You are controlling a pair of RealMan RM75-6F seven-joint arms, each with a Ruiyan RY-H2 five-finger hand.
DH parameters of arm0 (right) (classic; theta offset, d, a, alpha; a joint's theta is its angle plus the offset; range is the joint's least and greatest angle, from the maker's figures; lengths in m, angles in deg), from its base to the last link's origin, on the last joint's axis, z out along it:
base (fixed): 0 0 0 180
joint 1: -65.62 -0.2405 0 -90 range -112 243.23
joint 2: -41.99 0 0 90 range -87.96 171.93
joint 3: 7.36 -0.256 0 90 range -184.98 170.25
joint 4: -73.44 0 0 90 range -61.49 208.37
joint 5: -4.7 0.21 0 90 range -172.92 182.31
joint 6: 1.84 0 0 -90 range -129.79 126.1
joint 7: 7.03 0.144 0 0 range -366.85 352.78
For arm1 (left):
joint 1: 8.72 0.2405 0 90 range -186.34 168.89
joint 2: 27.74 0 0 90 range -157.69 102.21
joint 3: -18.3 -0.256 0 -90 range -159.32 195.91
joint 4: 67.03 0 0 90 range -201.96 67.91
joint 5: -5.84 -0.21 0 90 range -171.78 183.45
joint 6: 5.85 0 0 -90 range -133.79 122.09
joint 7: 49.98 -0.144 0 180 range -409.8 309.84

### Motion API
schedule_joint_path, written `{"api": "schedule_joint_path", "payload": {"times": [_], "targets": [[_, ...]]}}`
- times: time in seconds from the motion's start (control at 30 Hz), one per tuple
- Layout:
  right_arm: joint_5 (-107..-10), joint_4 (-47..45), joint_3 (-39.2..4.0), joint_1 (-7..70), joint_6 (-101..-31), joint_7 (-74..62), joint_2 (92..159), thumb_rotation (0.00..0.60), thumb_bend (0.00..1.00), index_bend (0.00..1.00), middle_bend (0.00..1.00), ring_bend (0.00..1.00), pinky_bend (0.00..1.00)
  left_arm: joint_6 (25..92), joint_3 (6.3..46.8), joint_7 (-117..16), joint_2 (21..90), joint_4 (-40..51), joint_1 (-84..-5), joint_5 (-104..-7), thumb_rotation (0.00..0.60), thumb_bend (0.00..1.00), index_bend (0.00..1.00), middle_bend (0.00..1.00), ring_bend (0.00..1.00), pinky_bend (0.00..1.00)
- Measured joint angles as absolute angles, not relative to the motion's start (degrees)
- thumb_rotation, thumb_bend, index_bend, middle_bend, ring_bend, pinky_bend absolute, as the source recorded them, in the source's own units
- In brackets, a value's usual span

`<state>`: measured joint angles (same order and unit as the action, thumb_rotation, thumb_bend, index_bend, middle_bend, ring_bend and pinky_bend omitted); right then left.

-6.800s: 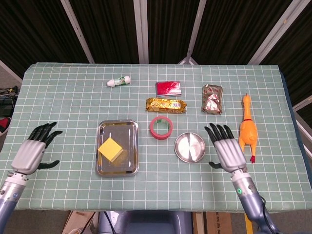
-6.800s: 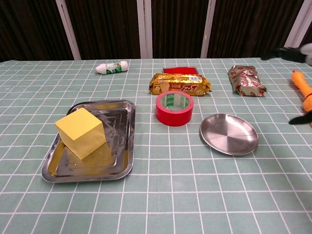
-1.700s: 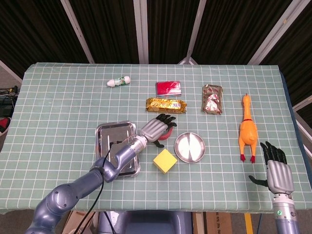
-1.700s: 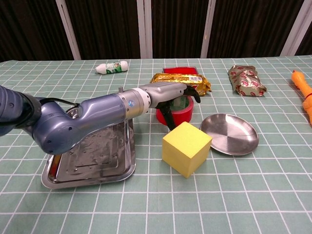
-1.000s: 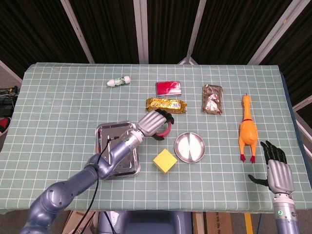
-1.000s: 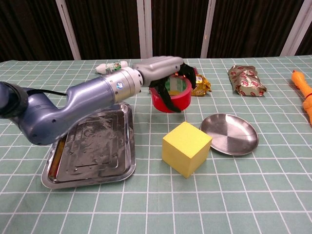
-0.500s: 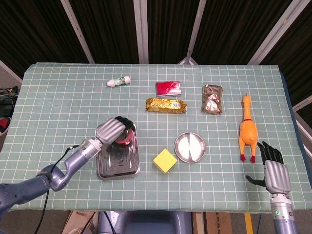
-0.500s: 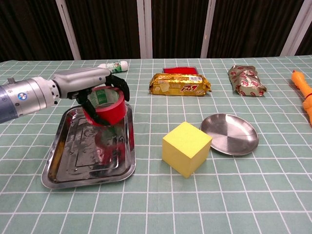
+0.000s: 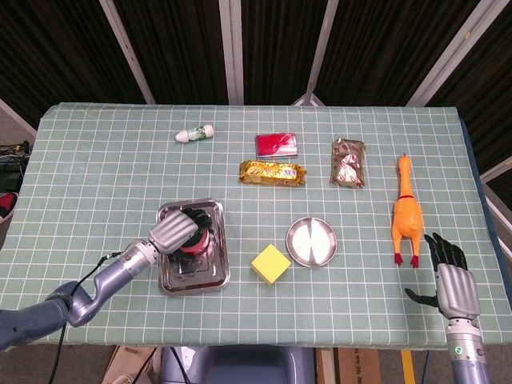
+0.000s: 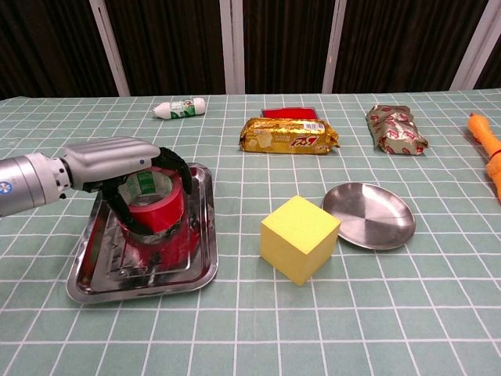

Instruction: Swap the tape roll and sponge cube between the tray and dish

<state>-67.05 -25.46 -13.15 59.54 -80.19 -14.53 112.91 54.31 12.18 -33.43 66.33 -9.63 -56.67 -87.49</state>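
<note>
My left hand (image 9: 178, 229) (image 10: 117, 168) grips the red tape roll (image 10: 158, 204) (image 9: 195, 242) from above, just over the floor of the steel tray (image 9: 214, 273) (image 10: 200, 262). The yellow sponge cube (image 9: 270, 263) (image 10: 300, 238) stands on the tablecloth between the tray and the round steel dish (image 9: 311, 240) (image 10: 368, 215), touching neither. The dish holds nothing. My right hand (image 9: 451, 282) hovers open at the table's near right edge, fingers spread, seen only in the head view.
Along the back lie a white bottle (image 9: 195, 134) (image 10: 179, 107), a red packet (image 9: 277, 145), a gold snack pack (image 9: 273, 172) (image 10: 289, 134) and a foil-wrapped pack (image 9: 349, 162) (image 10: 396, 128). A rubber chicken (image 9: 406, 212) (image 10: 487, 153) lies at the right.
My left hand has carried the tape roll from beside the dish over to the tray and lowered it toward the tray floor. The cube has moved from the tray onto the tablecloth, and my right hand has moved too; the dish has stayed put.
</note>
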Motion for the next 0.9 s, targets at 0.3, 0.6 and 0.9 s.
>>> {"api": "schedule_joint_path", "payload": {"times": [0.3, 0.6, 0.9], "targets": [[-68.06, -26.09, -12.96, 59.69, -80.15, -13.48, 111.94, 0.600, 0.03, 0.00, 0.00, 0.01, 0.00, 50.97, 13.53, -41.00, 61.55, -0.63, -57.28, -86.03, 0.600, 0.01, 0.21, 0.00, 0.00, 0.00], [-70.67, -25.71, -11.95, 59.09, -79.06, -12.89, 112.00, 0.600, 0.03, 0.00, 0.00, 0.01, 0.00, 64.74, 15.61, -46.00, 55.44, 9.96, -52.31, -87.27, 0.600, 0.01, 0.21, 0.00, 0.00, 0.04], [-79.91, -24.95, -11.46, 51.71, -71.38, -10.85, 113.10, 0.600, 0.03, 0.00, 0.00, 0.00, 0.00, 84.72, 12.83, -44.38, 47.29, 15.27, -34.02, -86.08, 0.600, 0.01, 0.21, 0.00, 0.00, 0.04]]}}
